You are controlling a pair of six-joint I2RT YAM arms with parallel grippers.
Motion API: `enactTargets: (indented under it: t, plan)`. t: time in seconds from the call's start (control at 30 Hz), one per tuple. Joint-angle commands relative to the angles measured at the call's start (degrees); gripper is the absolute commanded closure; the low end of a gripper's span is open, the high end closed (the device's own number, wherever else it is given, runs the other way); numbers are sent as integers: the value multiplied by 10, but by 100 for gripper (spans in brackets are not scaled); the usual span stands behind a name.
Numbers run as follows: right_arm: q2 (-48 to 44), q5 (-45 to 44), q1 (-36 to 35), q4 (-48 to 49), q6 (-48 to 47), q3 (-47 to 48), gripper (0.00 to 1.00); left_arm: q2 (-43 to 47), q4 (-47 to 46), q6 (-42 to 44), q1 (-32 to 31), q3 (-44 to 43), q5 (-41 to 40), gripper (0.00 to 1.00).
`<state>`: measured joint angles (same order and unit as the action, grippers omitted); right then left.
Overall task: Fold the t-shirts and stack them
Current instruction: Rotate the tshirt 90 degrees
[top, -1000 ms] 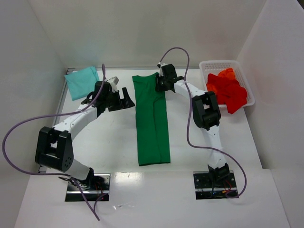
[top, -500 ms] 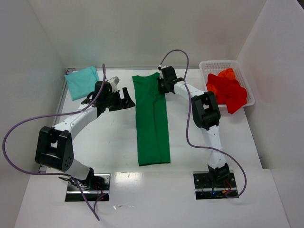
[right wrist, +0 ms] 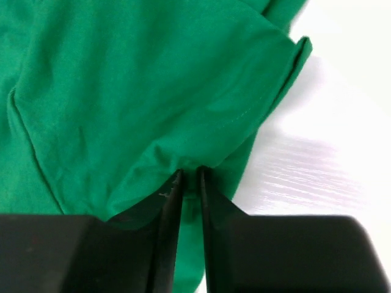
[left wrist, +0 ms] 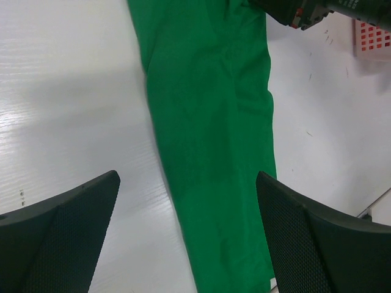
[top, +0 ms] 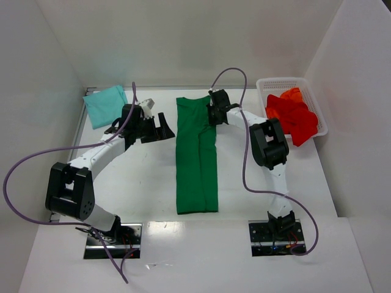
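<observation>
At the centre of the white table [top: 134, 183], a green t-shirt [top: 197, 152] is laid out as a long folded strip; its far right edge is pinched by the nearly closed right gripper [right wrist: 189, 174]; the left gripper [top: 164, 127] is held wide open and empty just beside it; a folded teal t-shirt [top: 105, 105] is seen far left; red t-shirts [top: 292, 116] are heaped in a basket [top: 278, 82].

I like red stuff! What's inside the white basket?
Crumpled red t-shirts fill the white basket, and some red cloth hangs over its near edge. How many there are, and anything under them, is covered.
</observation>
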<state>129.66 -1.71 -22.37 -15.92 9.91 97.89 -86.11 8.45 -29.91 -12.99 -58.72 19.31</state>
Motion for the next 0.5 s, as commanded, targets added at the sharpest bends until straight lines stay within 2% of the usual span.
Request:
enactTargets:
  t: [0.0,0.1,0.13,0.47]
  plan:
    - [-58,-23,6,-1,11,-16,67,-5,-26,18,-5,1,18,0]
    - [-84,-23,6,10,20,-30,47,-11,-26,18,-5,1,24,0]
    - [-95,-23,6,10,25,-35,44,-16,-26,18,-5,1,30,0]
    - [-130,25,6,43,42,-82,42,-21,-26,23,-5,-4,42,0]
